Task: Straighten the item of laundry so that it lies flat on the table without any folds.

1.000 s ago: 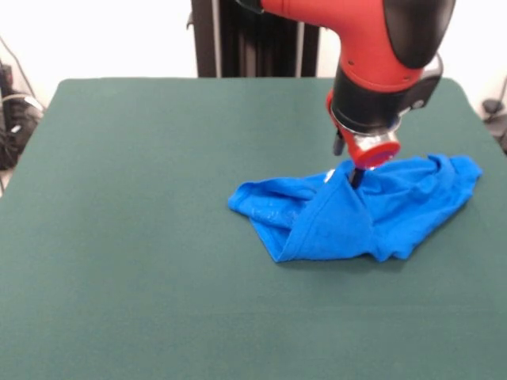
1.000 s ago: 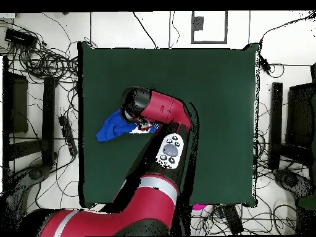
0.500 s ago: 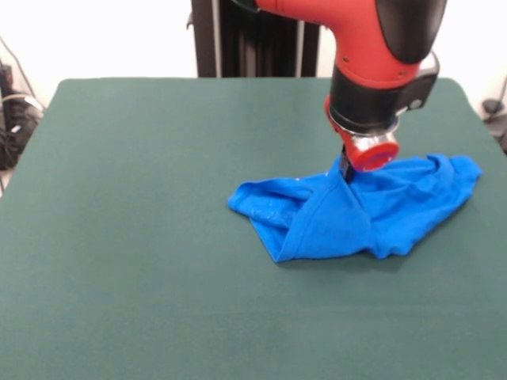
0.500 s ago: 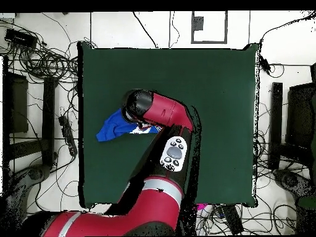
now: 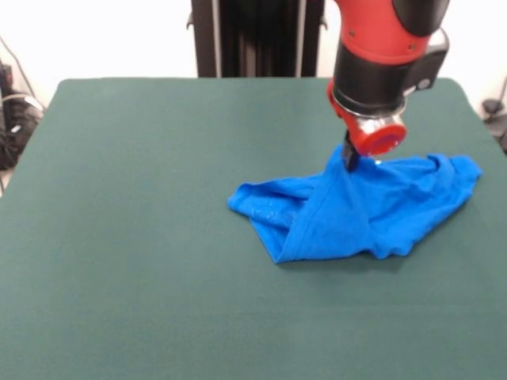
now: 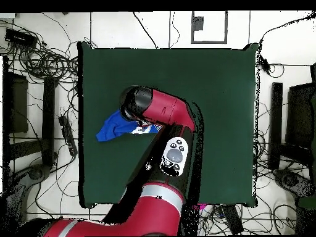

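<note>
Since a second ago the gripper has risen a little, and the blue shirt has come up with it: where the cloth lay lower before, a narrow peak is now drawn up to the black tips. The pinch looks closed on that peak, with no gap visible between the tips, though the red wrist flange hides most of them in the front view. From the peak, a fold runs down to the lower front corner of the heap.

The rest of the shirt lies crumpled on the green table, right of centre in the front view and near the right edge. One pointed lobe reaches left, a rumpled end reaches toward the right edge, and the print is mostly hidden in the folds.

From overhead the shirt sits near the table's left edge, its right part covered by the red and black arm; a scrap of white and red print shows just beside the arm. The gripper itself is hidden under the arm there.
</note>
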